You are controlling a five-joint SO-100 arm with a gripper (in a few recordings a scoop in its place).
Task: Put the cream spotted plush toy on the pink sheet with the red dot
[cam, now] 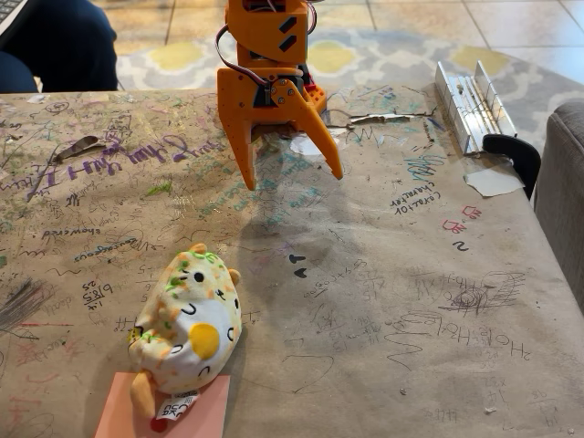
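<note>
The cream spotted plush toy [187,327] lies on its side on the bench [392,301], toward the camera and to the picture's left of my end effector [294,175], well apart from it. Its long axis runs on a diagonal, from the orange feet at the lower left up to the head end at the upper right, so the head end is the part nearest me. Its lower portion and sewn tag already overlap the top edge of the pink sheet [205,415], which sits just beyond the toy from where I hang; I can't make out the red dot, and the picture edge cuts the sheet off. My end effector is spread wide and holds nothing, fingers pointing down above the scribbled paper. I judge the toy still needs shifting further onto the sheet.
</note>
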